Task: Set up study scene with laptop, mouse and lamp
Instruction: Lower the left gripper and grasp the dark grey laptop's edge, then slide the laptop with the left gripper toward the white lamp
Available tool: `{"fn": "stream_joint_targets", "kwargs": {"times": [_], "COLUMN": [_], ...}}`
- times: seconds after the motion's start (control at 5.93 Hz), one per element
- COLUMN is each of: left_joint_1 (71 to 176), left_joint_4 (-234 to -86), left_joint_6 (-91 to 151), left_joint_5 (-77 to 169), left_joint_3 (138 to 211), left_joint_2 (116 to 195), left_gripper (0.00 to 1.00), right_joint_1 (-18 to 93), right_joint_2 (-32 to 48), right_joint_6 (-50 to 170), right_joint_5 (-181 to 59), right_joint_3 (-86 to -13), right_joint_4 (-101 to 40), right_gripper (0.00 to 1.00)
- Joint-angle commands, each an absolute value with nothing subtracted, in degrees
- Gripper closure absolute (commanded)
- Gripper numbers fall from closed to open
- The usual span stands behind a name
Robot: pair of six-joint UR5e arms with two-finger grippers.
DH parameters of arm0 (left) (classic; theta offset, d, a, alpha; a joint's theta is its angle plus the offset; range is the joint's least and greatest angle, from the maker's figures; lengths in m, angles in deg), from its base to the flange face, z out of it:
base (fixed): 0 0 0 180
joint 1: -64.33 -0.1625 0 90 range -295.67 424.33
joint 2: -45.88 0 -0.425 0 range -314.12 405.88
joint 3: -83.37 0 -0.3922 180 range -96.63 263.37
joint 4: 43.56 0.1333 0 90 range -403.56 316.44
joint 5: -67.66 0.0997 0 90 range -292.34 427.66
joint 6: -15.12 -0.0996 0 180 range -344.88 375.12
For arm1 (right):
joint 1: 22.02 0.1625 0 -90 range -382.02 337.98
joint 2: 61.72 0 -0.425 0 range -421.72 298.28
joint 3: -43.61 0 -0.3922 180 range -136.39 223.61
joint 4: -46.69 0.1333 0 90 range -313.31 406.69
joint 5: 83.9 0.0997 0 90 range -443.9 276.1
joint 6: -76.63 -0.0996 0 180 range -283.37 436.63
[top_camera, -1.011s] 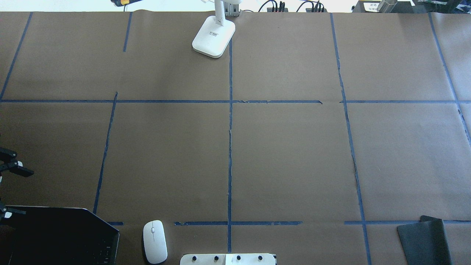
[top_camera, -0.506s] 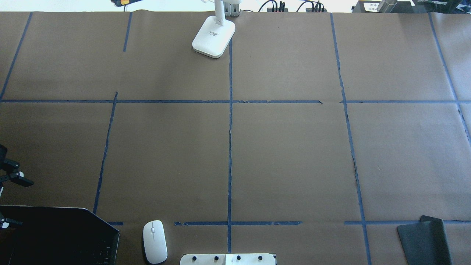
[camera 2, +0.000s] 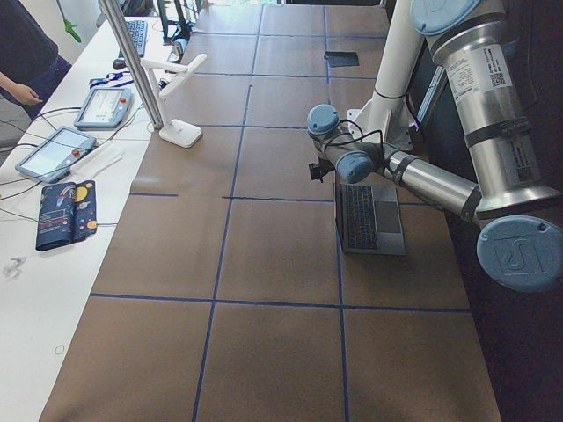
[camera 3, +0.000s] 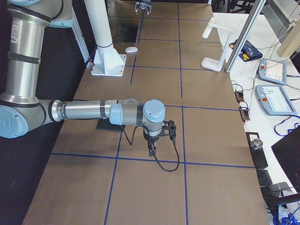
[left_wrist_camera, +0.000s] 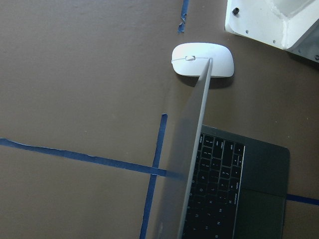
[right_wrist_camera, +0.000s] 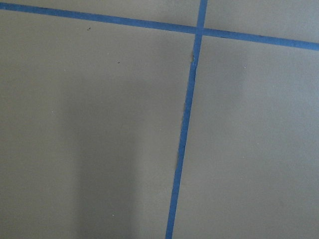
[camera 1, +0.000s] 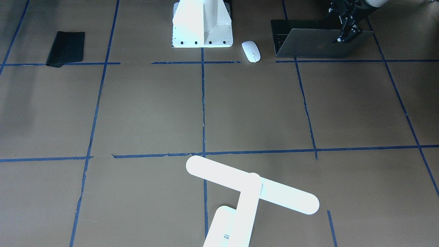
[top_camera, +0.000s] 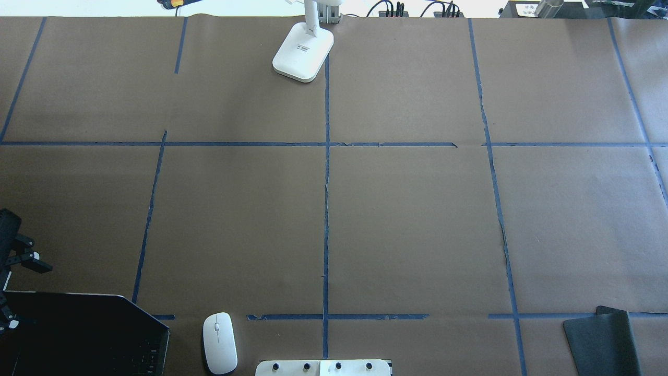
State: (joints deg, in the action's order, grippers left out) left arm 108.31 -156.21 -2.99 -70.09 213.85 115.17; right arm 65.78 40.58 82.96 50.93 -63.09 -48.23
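Note:
The dark-grey laptop (top_camera: 83, 334) stands open at the table's near left corner, with its lid (camera 1: 308, 46) raised; the left wrist view sees the lid edge-on beside the keyboard (left_wrist_camera: 219, 184). My left gripper (top_camera: 26, 295) is open, with one finger on each side of the lid's top edge (camera 1: 344, 32). The white mouse (top_camera: 219, 342) lies just right of the laptop (left_wrist_camera: 202, 59). The white T-shaped lamp (camera 1: 252, 187) stands at the far edge on its base (top_camera: 302, 52). My right gripper (camera 3: 157, 136) shows only in the exterior right view, over bare table; it is open.
The white pedestal (camera 1: 202, 24) with bolt holes stands at the near middle, close to the mouse. A black mat (top_camera: 603, 342) lies at the near right. Blue tape lines cross the brown table cover. Tablets and cables lie beyond the far edge (camera 3: 272, 98).
My left gripper has moved toward the near edge, closer over the laptop lid. The laptop, mouse and lamp have not moved.

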Motion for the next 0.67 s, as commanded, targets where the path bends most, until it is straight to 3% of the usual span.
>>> {"fn": "stream_joint_targets", "kwargs": {"times": [0.0,0.17,0.51], "left_joint_1": [108.10,108.28,108.37], "left_joint_4": [-154.23,-152.91,-152.90], "left_joint_6": [-2.99,-2.99,-3.08], "left_joint_5": [-69.97,-69.97,-69.71], "left_joint_3": [213.62,213.62,213.71], "left_joint_2": [115.23,115.31,116.36], "left_gripper": [0.93,1.00,1.00], "right_joint_1": [65.78,65.69,65.78], "right_joint_2": [40.58,40.58,40.58], "right_joint_6": [82.96,82.96,82.96], "right_joint_5": [50.93,50.93,51.01], "right_joint_3": [-63.09,-63.09,-63.09], "right_joint_4": [-48.23,-48.23,-48.23], "right_gripper": [0.00,0.00,0.00]}}
